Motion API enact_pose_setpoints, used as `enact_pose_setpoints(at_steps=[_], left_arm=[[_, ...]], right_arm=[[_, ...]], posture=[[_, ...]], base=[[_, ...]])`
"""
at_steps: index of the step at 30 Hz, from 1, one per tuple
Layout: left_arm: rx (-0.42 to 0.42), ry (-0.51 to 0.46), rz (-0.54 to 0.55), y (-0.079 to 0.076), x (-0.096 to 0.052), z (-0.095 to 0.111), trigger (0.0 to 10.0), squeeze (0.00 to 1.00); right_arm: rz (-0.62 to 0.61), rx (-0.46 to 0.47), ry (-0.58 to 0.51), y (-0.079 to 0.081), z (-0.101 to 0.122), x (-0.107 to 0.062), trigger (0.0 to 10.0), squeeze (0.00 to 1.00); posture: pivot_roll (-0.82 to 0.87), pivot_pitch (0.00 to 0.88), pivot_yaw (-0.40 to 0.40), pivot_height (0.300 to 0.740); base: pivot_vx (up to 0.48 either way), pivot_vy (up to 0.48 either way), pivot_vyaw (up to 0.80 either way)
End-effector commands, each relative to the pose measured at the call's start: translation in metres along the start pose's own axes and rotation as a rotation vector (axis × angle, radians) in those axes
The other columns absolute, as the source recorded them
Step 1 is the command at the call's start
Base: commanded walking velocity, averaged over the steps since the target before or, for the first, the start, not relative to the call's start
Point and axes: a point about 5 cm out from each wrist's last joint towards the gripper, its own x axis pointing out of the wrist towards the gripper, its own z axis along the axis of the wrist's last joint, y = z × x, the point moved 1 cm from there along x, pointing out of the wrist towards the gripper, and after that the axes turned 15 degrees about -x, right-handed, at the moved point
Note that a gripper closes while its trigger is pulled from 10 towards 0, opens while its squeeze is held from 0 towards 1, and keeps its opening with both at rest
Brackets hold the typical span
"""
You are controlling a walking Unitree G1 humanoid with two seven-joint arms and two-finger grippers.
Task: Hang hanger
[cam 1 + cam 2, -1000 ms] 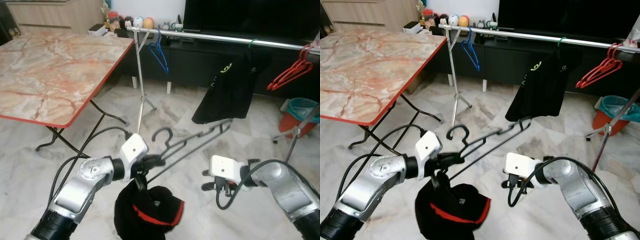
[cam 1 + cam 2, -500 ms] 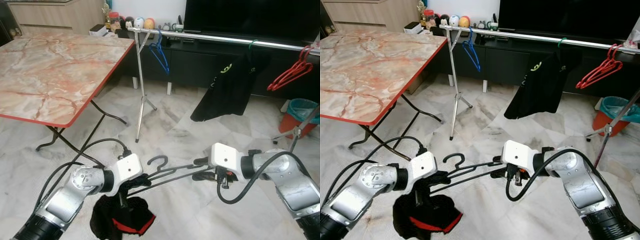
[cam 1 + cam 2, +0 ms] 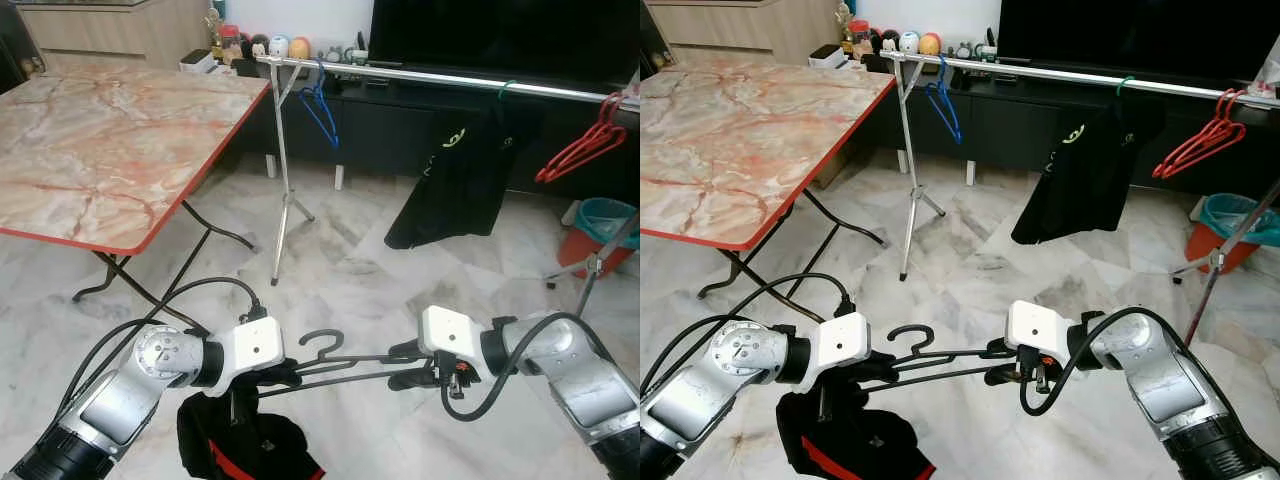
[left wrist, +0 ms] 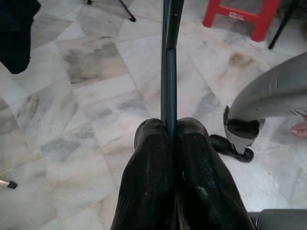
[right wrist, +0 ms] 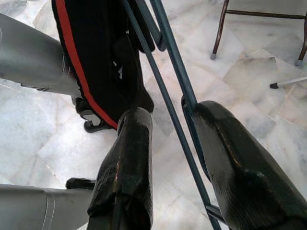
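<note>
Hanger (image 3: pixel 345 362) lies left-right, low; left gripper (image 3: pixel 283 377) clamped on hook end, right gripper (image 3: pixel 408 365) parted around far end. Rail (image 3: pixel 450 77) far ahead, above.

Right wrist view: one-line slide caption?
Right gripper open around the dark hanger bars, with the black, red-striped garment hanging beyond over the marble floor.

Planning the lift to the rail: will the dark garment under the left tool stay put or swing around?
The garment sags in a bunched heap below the left tool, so it is probably floppy and may swing. The thin hanger looks light, likely tilting toward the cloth.
</note>
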Motion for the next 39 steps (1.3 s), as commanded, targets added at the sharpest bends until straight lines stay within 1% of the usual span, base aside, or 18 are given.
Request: enact_pose_setpoints(at_steps=[1, 3, 6, 7, 9, 11, 17, 18, 21, 25, 26, 28, 31, 32, 33, 37, 39], left_arm=[[0.094, -0.028, -0.033, -0.002, 0.001, 0.018, 10.0, 0.00], [0.121, -0.004, -0.049, -0.002, 0.002, 0.018, 10.0, 0.00], [0.128, 0.006, -0.050, -0.002, 0.002, 0.017, 10.0, 0.00], [0.139, 0.024, -0.054, -0.001, 0.002, 0.015, 10.0, 0.00], [0.139, 0.027, -0.055, -0.001, 0.002, 0.014, 10.0, 0.00], [0.134, 0.026, -0.063, -0.003, 0.003, 0.014, 10.0, 0.00], [0.128, 0.028, -0.070, -0.003, 0.005, 0.013, 10.0, 0.00], [0.124, 0.029, -0.070, -0.003, 0.005, 0.012, 10.0, 0.00], [0.118, 0.034, -0.073, -0.003, 0.005, 0.010, 10.0, 0.00], [0.116, 0.036, -0.073, -0.003, 0.005, 0.009, 10.0, 0.00], [0.113, 0.042, -0.071, -0.002, 0.004, 0.006, 10.0, 0.00], [0.108, 0.044, -0.061, -0.001, 0.004, 0.005, 10.0, 0.00], [0.105, 0.042, -0.049, 0.000, 0.004, 0.004, 10.0, 0.00], [0.105, 0.042, -0.046, 0.000, 0.004, 0.004, 10.0, 0.00], [0.107, 0.043, -0.040, 0.001, 0.003, 0.003, 10.0, 0.00], [0.113, 0.045, -0.031, 0.003, 0.004, 0.004, 10.0, 0.00], [0.118, 0.034, -0.034, 0.003, 0.005, 0.008, 10.0, 0.00]], right_arm=[[0.000, -0.004, -0.049, -0.004, 0.006, 0.001, 10.0, 0.00], [0.013, -0.006, -0.087, -0.004, 0.012, 0.002, 10.0, 0.00], [0.018, -0.009, -0.101, -0.004, 0.014, 0.002, 10.0, 0.00], [0.008, -0.028, -0.132, -0.007, 0.020, 0.001, 10.0, 0.00], [-0.003, -0.035, -0.132, -0.009, 0.021, 0.000, 10.0, 0.00], [-0.045, -0.052, -0.103, -0.015, 0.017, -0.002, 10.0, 0.00], [-0.084, -0.089, -0.065, -0.022, 0.011, -0.004, 10.0, 0.00], [-0.078, -0.077, -0.085, -0.022, 0.013, -0.004, 10.0, 1.00], [-0.038, -0.066, -0.140, -0.018, 0.020, -0.004, 10.0, 1.00], [-0.027, -0.066, -0.144, -0.017, 0.021, -0.004, 10.0, 1.00], [-0.014, -0.058, -0.139, -0.016, 0.018, -0.005, 10.0, 1.00], [-0.007, -0.040, -0.155, -0.015, 0.016, -0.006, 10.0, 1.00], [0.021, -0.039, -0.176, -0.011, 0.018, -0.007, 10.0, 1.00], [0.034, -0.042, -0.181, -0.009, 0.018, -0.006, 10.0, 0.95], [0.057, -0.035, -0.189, -0.006, 0.018, -0.005, 10.0, 0.00], [0.087, -0.026, -0.180, -0.001, 0.013, 0.000, 10.0, 0.00], [0.091, -0.016, -0.195, 0.001, 0.013, 0.005, 10.0, 0.00]], posture=[[0.11, 0.000, 0.000, 0.740], [0.11, 0.000, 0.001, 0.740], [0.12, 0.000, 0.001, 0.740], [0.11, 0.000, 0.003, 0.740], [0.11, 0.000, 0.003, 0.740], [0.11, 0.000, 0.000, 0.740], [0.11, 0.000, -0.003, 0.740], [0.11, 0.000, -0.002, 0.740], [0.11, 0.000, -0.002, 0.740], [0.11, 0.000, -0.002, 0.740], [0.11, 0.000, -0.002, 0.740], [0.11, 0.000, -0.002, 0.740], [0.11, 0.000, -0.003, 0.740], [0.11, 0.000, -0.004, 0.740], [0.11, 0.000, -0.005, 0.740], [0.11, 0.000, -0.007, 0.740], [0.12, 0.000, -0.007, 0.740]], base=[[0.000, 0.000, 0.00], [0.000, 0.000, 0.00], [0.000, 0.000, 0.00], [0.000, 0.000, 0.00], [0.000, 0.000, 0.00], [0.000, 0.000, 0.00], [0.000, 0.000, 0.00], [0.000, 0.000, 0.00], [0.000, 0.000, 0.00], [0.000, 0.000, 0.00], [0.000, 0.000, 0.00], [0.000, 0.000, 0.00], [0.000, 0.000, 0.00], [0.000, 0.000, 0.00], [0.000, 0.000, 0.00], [0.000, 0.000, 0.00], [0.000, 0.000, 0.00]])
